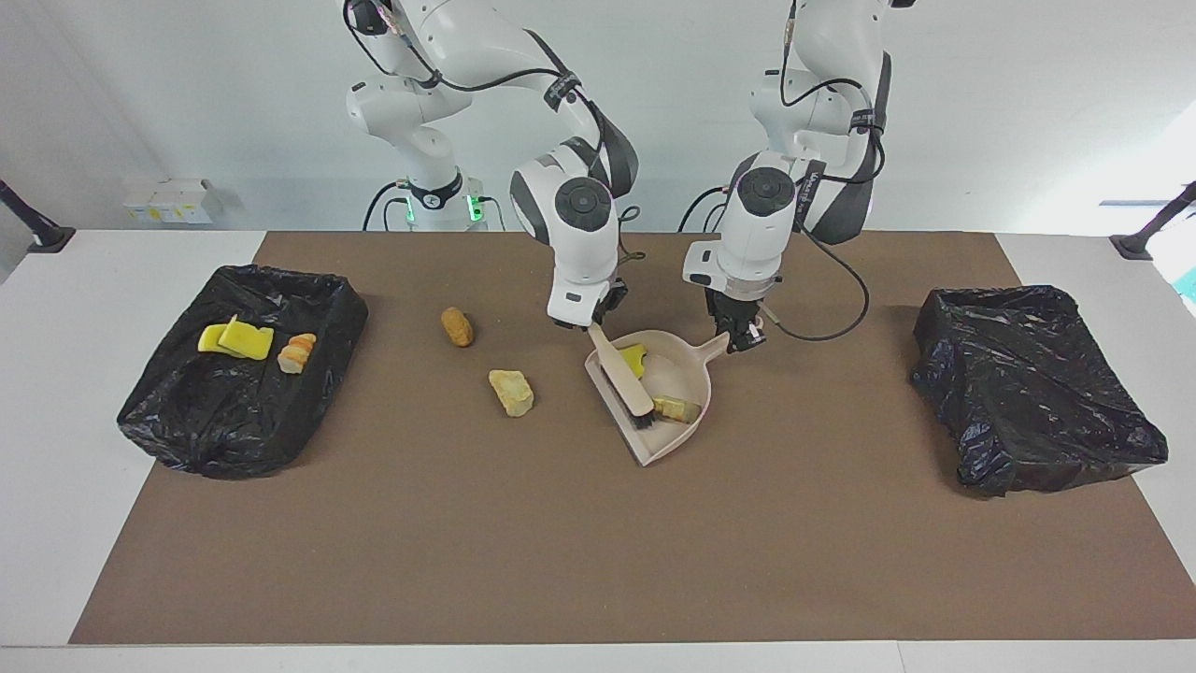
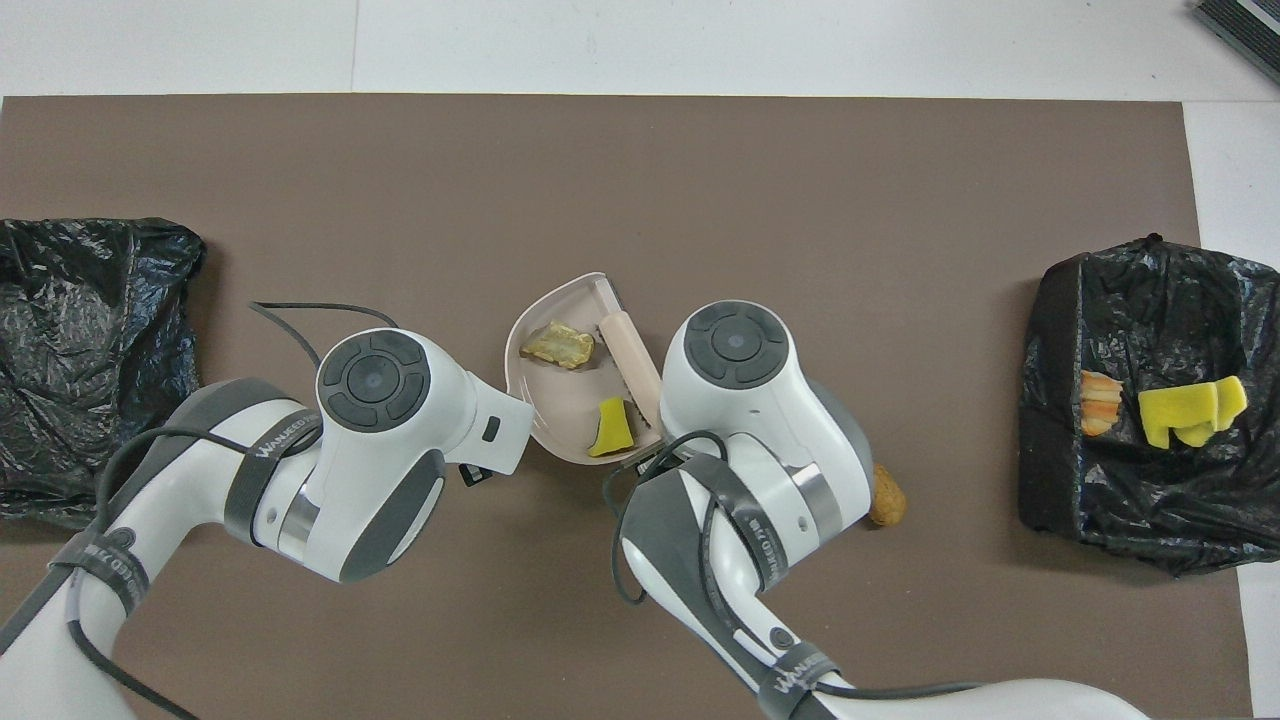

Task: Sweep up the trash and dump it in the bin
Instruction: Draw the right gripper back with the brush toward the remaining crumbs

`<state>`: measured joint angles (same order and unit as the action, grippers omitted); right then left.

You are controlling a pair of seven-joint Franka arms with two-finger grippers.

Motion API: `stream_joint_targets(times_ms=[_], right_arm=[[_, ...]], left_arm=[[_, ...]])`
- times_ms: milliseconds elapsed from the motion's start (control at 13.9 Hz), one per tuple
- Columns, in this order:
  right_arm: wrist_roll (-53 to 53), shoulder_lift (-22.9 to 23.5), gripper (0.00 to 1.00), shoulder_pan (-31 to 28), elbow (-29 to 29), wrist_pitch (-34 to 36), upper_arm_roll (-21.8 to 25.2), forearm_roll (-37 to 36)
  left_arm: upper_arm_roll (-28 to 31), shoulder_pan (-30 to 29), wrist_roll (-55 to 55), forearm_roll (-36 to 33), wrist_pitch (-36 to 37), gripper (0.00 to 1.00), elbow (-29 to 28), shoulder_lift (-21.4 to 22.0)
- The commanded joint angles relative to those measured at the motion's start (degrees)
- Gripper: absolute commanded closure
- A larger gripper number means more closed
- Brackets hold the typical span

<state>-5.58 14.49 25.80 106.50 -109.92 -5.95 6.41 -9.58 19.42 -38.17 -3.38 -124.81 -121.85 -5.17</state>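
**Two scraps in the dustpan**

A yellow sponge scrap (image 1: pixel 633 357) and a tan crusty chunk (image 1: pixel 675 408) lie in the beige plastic dustpan (image 1: pixel 693 404). The left gripper (image 1: pixel 745 338) clenches its handle; the right gripper (image 1: pixel 592 323) clenches the beige hand brush (image 1: pixel 619 372). Another tan chunk (image 1: pixel 511 391) and a brown oval nugget (image 1: pixel 457 326) lie on the worktop (image 1: pixel 561 542).

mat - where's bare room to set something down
Bare: the wide strip of mat farther from the robots than the dustpan, and the stretch between the dustpan and the empty bin. Crowded: the middle, where both grippers, the brush, the tan chunk and the brown nugget sit.
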Motion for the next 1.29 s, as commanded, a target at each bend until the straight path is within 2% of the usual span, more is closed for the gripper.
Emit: stream_joint_targets(times_ms=[0,144,359,503,646,862,1221], right_arm=[[-0.7,-5.7,1.00,-4.9,0.7,6.3,-0.3,1.4],[-3.8,-8.3,1.00,-6.7,1.2,10.8,-0.3,1.4],[-21.1,-9.7,1.00,-6.7,1.7,16.0,-0.3,1.5],[-33.4,-11.8,1.00,-6.8,5.3,16.8,-0.4,1.6],[-40.7,-14.7,1.00,-8.2,10.1,17.1,-0.3,1.6],[-43.5,-19.8,1.00,-9.3,18.1,17.1,-0.2,1.5],[-49.5,-27.0,1.00,-11.0,27.5,16.7,-0.2,1.4]], left_arm=[[0.8,1.1,-5.6,0.5,-1.2,1.00,-0.9,0.4],[0.8,1.1,-6.2,0.4,-1.2,1.00,-0.9,0.3],[0.8,1.1,-8.7,0.4,-1.2,1.00,-1.1,0.4],[0.8,1.8,-9.5,0.5,-1.4,1.00,-1.1,0.5],[0.8,2.3,-9.6,0.4,-1.4,1.00,-1.1,0.5],[0.8,2.4,-9.5,0.5,-1.5,1.00,-1.1,0.5],[0.8,2.4,-9.0,0.5,-1.7,1.00,-1.1,0.5]])
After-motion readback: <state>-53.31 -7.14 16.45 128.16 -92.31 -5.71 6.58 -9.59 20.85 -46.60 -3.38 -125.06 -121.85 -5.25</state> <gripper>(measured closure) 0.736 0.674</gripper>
